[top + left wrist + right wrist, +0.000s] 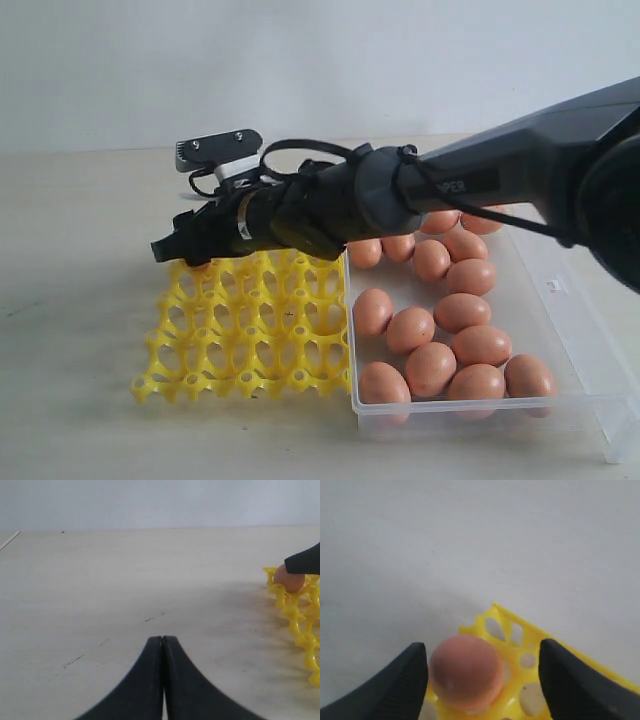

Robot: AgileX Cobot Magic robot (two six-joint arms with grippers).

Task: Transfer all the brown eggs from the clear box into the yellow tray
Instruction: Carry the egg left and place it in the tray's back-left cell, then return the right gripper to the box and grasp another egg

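Exterior view: the right gripper (180,246) reaches across the middle to the yellow tray's (250,335) far left corner, probably to fill the farthest cup first. The other brown eggs (432,330) lie loose in the clear box (590,400) just beside the tray.

Left wrist view: the left gripper (163,680) hangs clenched and empty, parked clear of the work, above a pale, faintly scuffed table (100,595) under a plain white wall (150,500).

Right wrist view: the corner egg (466,672) sits in its cup, jaws spread wide, released.

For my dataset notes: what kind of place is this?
Probably a robot test bench: a pale table against a plain wall, holding a yellow tray and a clear box of brown eggs.
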